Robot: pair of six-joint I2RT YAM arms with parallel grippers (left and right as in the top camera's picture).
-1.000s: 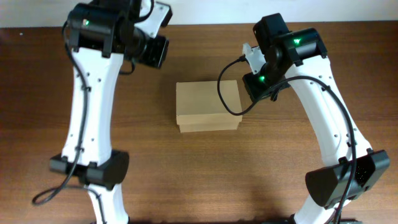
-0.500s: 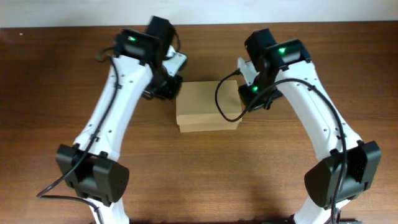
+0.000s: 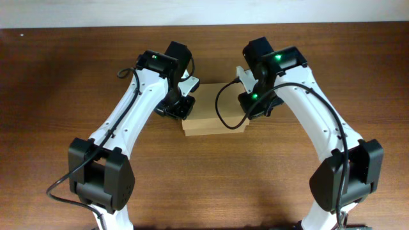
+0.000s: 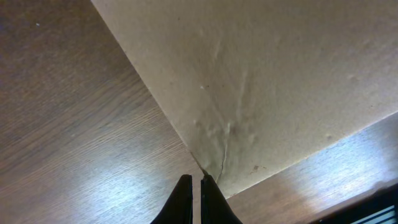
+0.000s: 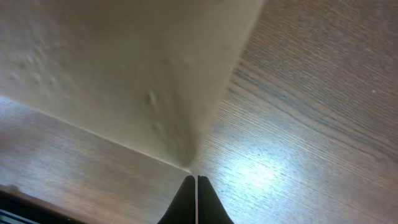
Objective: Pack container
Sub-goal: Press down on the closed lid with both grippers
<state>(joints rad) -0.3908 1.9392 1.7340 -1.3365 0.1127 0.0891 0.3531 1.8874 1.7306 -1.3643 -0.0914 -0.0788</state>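
The container (image 3: pixel 211 121), a tan cardboard box with its flap lid down, sits at the table's middle. My left gripper (image 3: pixel 185 102) is shut and empty at the box's left side; in the left wrist view its fingertips (image 4: pixel 194 179) meet at a dented corner of the box (image 4: pixel 261 81). My right gripper (image 3: pixel 246 102) is shut and empty at the box's right side; in the right wrist view its fingertips (image 5: pixel 194 179) sit at the box's corner (image 5: pixel 124 68). The arms hide only the side edges of the box's top from above.
The wooden table (image 3: pixel 211 185) spreads all round the box. A pale wall edge (image 3: pixel 204 9) runs along the back. No other loose objects show.
Both arms have swung inward toward the box. The left gripper moved from the back left down to the box's left side; the right gripper moved down at its right side.
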